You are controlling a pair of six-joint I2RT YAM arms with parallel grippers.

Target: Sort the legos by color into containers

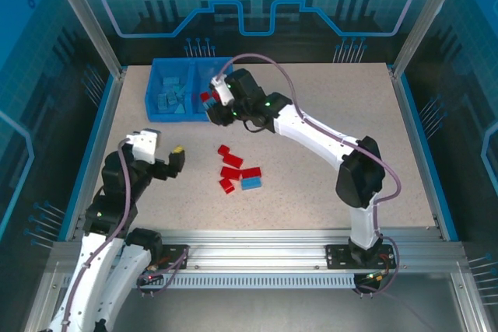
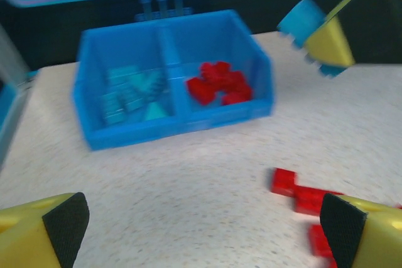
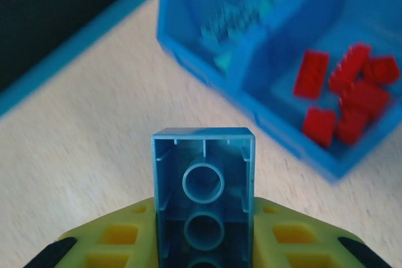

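The blue bin (image 1: pixel 156 83) stands at the back left of the table. Its left compartment holds several light blue legos (image 2: pixel 132 92) and its right compartment several red legos (image 2: pixel 220 83); the divider (image 2: pixel 169 70) runs between them. My right gripper (image 1: pixel 212 103) hovers at the bin's front right corner, shut on a light blue lego (image 3: pixel 203 180) whose hollow underside faces the wrist camera. More red legos (image 1: pixel 232 162) and one light blue lego (image 1: pixel 250 183) lie loose mid-table. My left gripper (image 1: pixel 175 162) is open and empty, left of that pile, with its fingers (image 2: pixel 66 218) spread wide.
Aluminium frame rails (image 1: pixel 311 240) run along the near edge, and blue side walls (image 1: pixel 416 130) close in the table. Bare tabletop stretches to the right of the loose pile and in front of the bin.
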